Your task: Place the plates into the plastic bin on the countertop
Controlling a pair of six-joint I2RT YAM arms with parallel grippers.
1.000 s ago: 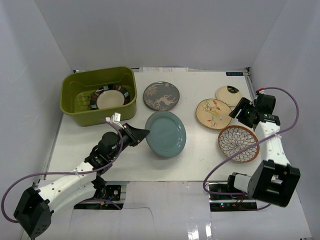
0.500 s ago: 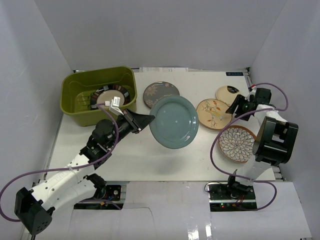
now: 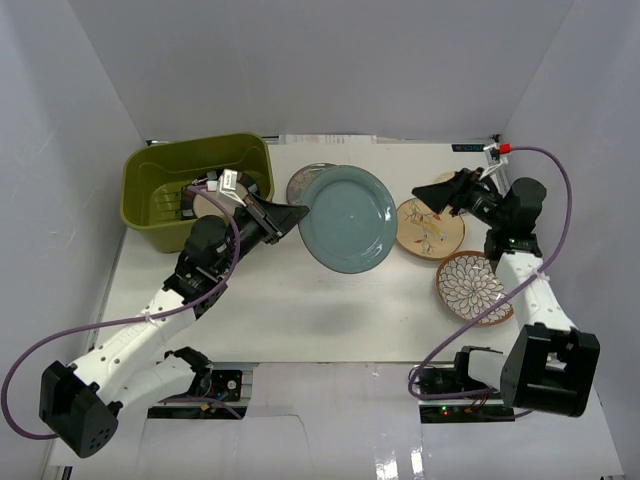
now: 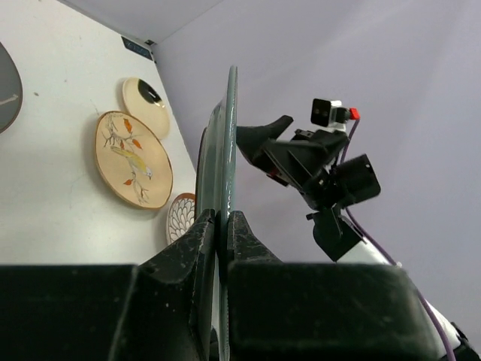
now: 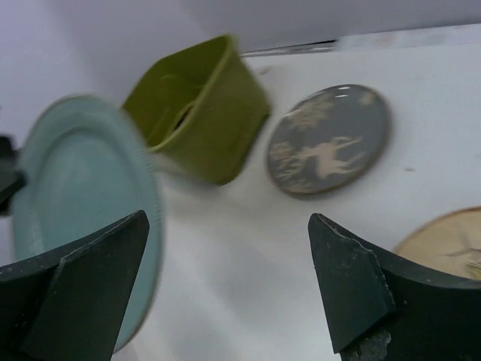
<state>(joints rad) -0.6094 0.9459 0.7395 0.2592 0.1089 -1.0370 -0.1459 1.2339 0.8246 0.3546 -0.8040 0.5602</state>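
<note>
Blue-grey ceramic was what you had in your left gripper (image 3: 290,215). Its fingers (image 4: 197,244) were clamped together on the rim of the blue-grey plate (image 3: 348,218). The plate hung clear of the countertop (image 3: 300,310), tilted, with its face turned up toward the overhead camera. From the left wrist it showed edge-on. It sat just right of the plastic bin (image 3: 150,160) and covered part of the grey deer plate (image 3: 303,182) behind it.

The olive-green bin stood at the far left of the countertop. One black-rimmed plate (image 3: 197,203) lay in its bottom, partly hidden by your left wrist.

Your right gripper (image 5: 227,218) hovered over the far right of the countertop, pointing left toward the raised plate. Its jaws were spread wide apart and held nothing. Between them the right wrist view showed the bin, the deer plate and the blurred blue-grey plate.

The cream leaf-and-bird plate (image 3: 432,230) lay flat just near of that gripper. The brown-rimmed petal plate (image 3: 475,288) lay nearer again and further right, close beside it. The small cream plate (image 4: 146,98) rested just beyond the leaf-and-bird plate, by the far right wall.
</note>
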